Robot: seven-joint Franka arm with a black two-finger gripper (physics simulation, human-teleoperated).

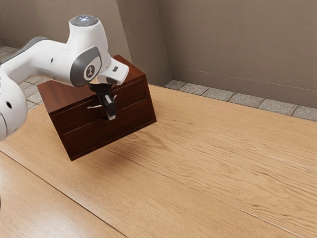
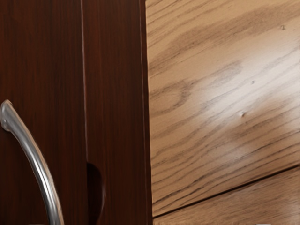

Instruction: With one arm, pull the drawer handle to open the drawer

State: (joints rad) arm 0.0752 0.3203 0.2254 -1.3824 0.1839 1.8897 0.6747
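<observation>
You are looking at a dark red-brown cabinet (image 1: 59,94) sitting on the wooden tabletop (image 1: 213,163). It is toward the exterior view's left and at the far side, close to the wall (image 1: 237,39) and the strip of grey floor tiles (image 1: 247,99) running along its foot. Its front is facing the near side, and a thin seam is splitting that front into an upper drawer (image 1: 132,93) and a lower drawer (image 1: 116,130). The upper drawer is carrying the drawer handle (image 1: 93,106), a slim silver bow. Its front is lying flush with the lower one (the two faces are lining up in one plane), so the drawer is sitting shut.

The white arm (image 1: 54,59) is coming in from the exterior view's left, reaching over the cabinet and bending down in front of it. Your end effector (image 1: 110,110) is hanging right at the upper drawer's front, at the end of the handle toward the exterior view's right, and is pointing down along the wood. From this angle you cannot tell whether it is set wide or narrow, or whether it is gripping the handle at all.

In the wrist view, the handle (image 2: 33,157) is curving across the dark wood as a bright metal bar standing off the drawer front. The seam between the two drawers is running just beside it. Beyond the lower drawer's edge, the pale grain of the tabletop (image 2: 220,117) is showing, with one plank joint crossing it.
</observation>
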